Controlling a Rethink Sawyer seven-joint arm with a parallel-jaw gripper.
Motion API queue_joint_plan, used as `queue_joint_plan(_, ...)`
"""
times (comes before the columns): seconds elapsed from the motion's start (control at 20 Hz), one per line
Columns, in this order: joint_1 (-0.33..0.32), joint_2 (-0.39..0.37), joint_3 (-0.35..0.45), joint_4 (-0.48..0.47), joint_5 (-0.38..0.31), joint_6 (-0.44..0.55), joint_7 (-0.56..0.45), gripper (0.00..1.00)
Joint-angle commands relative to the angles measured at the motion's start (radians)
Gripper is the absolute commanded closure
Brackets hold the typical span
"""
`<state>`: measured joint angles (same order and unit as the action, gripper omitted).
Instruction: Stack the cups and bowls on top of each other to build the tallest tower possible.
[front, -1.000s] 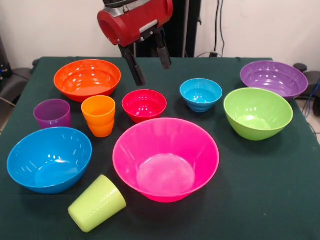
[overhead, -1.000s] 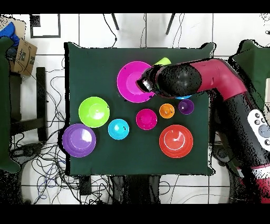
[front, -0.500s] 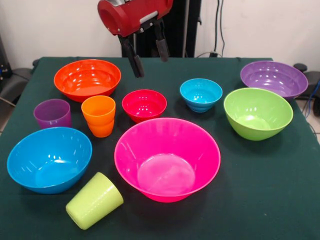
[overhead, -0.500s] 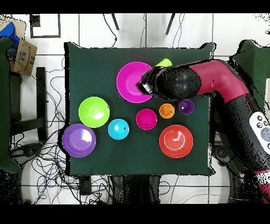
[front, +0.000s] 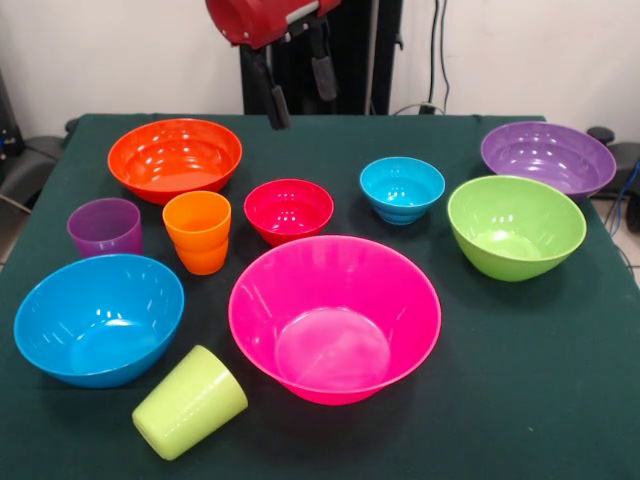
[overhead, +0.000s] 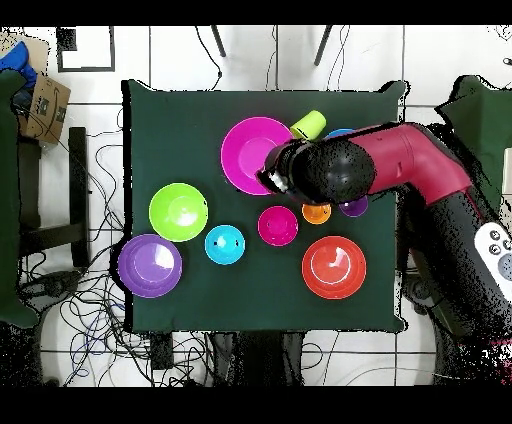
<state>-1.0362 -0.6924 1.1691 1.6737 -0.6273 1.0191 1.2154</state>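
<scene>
Red-cased end effector (front: 297, 92), fingers apart and empty, keeps rising away from the small red bowl (front: 288, 209) below it, leaving every cup and bowl separate, no tower begun.

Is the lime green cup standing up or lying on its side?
On its side. The green cup lies tipped on the table, mouth towards the big pink bowl, base nearest the camera.

clear: far table (front: 330, 140) edge | blocked: middle, crowded bowls (front: 334, 315), cups (front: 197, 231)
</scene>
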Motion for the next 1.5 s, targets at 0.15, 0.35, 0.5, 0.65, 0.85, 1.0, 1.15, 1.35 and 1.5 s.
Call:
queue_joint_plan(0.15,-0.016,-0.07,-0.07,0.134,-0.002,-0.022,-0.016,0.0)
queue_joint_plan(0.35,-0.03,-0.067,-0.069,0.163,-0.001,-0.05,-0.004,0.0)
queue_joint_plan(0.5,-0.041,-0.061,-0.066,0.183,-0.003,-0.062,-0.012,0.0)
queue_joint_plan(0.65,-0.042,-0.068,-0.073,0.195,-0.009,-0.056,-0.017,0.0)
queue_joint_plan(0.85,-0.055,-0.051,-0.069,0.21,0.002,-0.078,-0.014,0.0)
queue_joint_plan(1.0,-0.069,-0.057,-0.05,0.226,0.028,-0.082,-0.01,0.0)
queue_joint_plan(1.15,-0.084,-0.076,-0.031,0.236,0.062,-0.075,-0.002,0.0)
queue_joint_plan(1.35,-0.102,-0.114,-0.047,0.251,0.094,-0.092,0.055,0.0)
queue_joint_plan(1.5,-0.113,-0.082,-0.043,0.237,0.076,-0.138,0.015,0.0)
